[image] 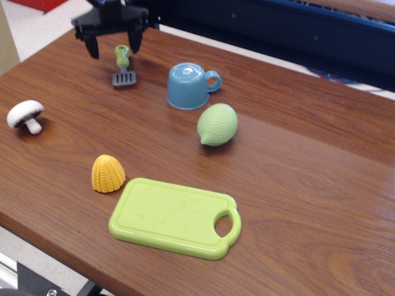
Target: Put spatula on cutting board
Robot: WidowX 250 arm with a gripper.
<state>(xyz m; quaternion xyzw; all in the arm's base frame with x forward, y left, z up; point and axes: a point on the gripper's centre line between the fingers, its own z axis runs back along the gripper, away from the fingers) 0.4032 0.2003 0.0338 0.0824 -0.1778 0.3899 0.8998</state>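
A: The gripper hangs with fingers spread, holding nothing, astride the handle end of the spatula, which lies flat at the table's far left.

B: The cutting board sits well apart, near the front edge. Risk?

A: Handle is short and rounded; an off-centre pinch could squirt it sideways. The carry also passes close to the cup and the corn.

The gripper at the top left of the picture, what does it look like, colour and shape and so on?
The gripper is all black, with a wide crossbar body and two short, tapered fingers pointing down from its ends. No markings or cables show on it. The arm above it is cut off by the top edge of the picture.
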